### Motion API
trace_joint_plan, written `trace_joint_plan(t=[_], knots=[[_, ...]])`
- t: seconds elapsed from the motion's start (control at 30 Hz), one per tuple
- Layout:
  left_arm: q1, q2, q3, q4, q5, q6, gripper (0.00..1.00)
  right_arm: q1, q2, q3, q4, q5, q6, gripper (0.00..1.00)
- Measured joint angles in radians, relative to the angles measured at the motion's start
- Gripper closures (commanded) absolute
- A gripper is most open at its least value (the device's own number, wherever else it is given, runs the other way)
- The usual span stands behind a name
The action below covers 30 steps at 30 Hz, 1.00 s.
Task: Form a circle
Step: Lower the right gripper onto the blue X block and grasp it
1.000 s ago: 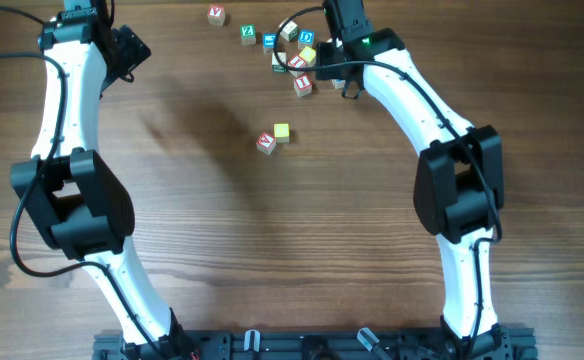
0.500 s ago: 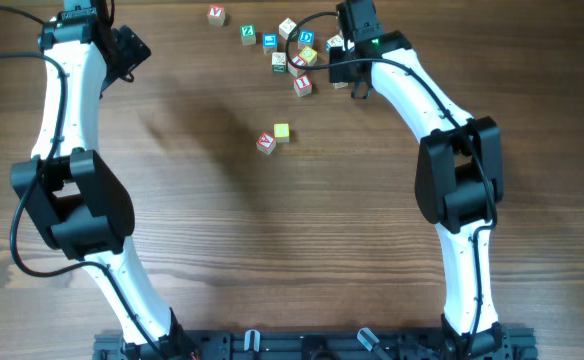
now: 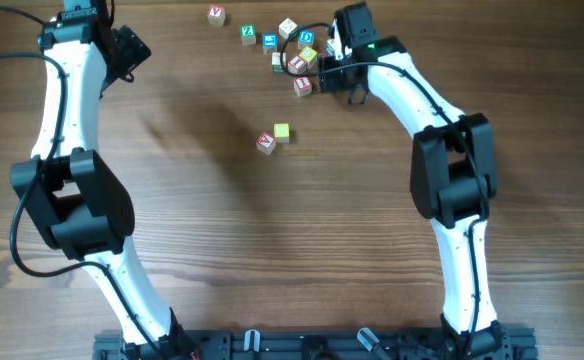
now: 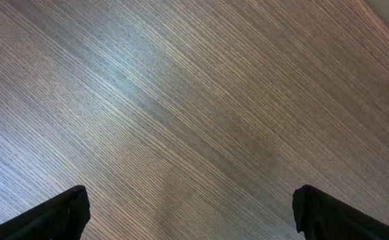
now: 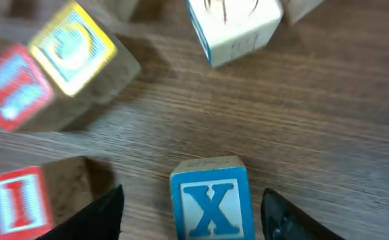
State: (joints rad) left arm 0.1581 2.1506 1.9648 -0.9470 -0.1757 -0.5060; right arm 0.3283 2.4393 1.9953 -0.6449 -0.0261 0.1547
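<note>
1. Bench (image 3: 192, 220): wood-grain top carrying every item below.
2. Circle (image 3: 300, 62): a small cluster of letter cubes at the far side of the bench, right of centre. The right wrist view shows five members:
   - red I cube (image 5: 18, 203), low left
   - second red cube (image 5: 11, 93), touching the yellow cube (image 5: 71, 43)
   - whitish cube (image 5: 231, 27), at the top
   - blue X cube (image 5: 211, 200), at the bottom
   By judgement the ring is loose, with bare wood between the X cube and both neighbours.
3. Right tool (image 5: 193, 202): jaws apart and straddling the blue X cube. A gap shows on each side, so nothing is clamped.
4. Left tool (image 4: 191, 207): jaws spread wide over bare wood at the far left corner, holding nothing, well apart from the circle.
5. Deciding relation: the X cube sits between the right tool's jaws, and the other four cubes lie ahead of it and toward the robot's left. A cube has no long axis, so the approach depends only on squaring the jaws to its side faces. The right arm is much the nearer.
6. Likely next step, by judgement: close on the X cube or nudge it toward the red I cube.
7. Loose pair (image 3: 273, 138): two cubes at mid-bench, apart from the circle.
</note>
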Motion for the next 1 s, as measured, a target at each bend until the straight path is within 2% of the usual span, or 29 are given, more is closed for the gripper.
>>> trace_joint_plan(t=[0.03, 0.4, 0.63, 0.77, 0.97, 1.0], knots=[[0.0, 0.0, 0.0, 0.0, 0.0, 0.0, 0.0, 0.0, 0.01, 0.0, 0.0, 0.0, 0.0, 0.49], [0.0, 0.0, 0.0, 0.0, 0.0, 0.0, 0.0, 0.0, 0.011, -0.002, 0.019, 0.008, 0.0, 0.44], [0.0, 0.0, 0.0, 0.0, 0.0, 0.0, 0.0, 0.0, 0.011, -0.002, 0.035, 0.008, 0.0, 0.46], [0.0, 0.0, 0.0, 0.0, 0.0, 0.0, 0.0, 0.0, 0.011, -0.002, 0.045, 0.012, -0.002, 0.59], [0.0, 0.0, 0.0, 0.0, 0.0, 0.0, 0.0, 0.0, 0.011, -0.002, 0.044, 0.031, -0.003, 0.65], [0.0, 0.0, 0.0, 0.0, 0.0, 0.0, 0.0, 0.0, 0.011, -0.002, 0.044, 0.034, -0.003, 0.68]])
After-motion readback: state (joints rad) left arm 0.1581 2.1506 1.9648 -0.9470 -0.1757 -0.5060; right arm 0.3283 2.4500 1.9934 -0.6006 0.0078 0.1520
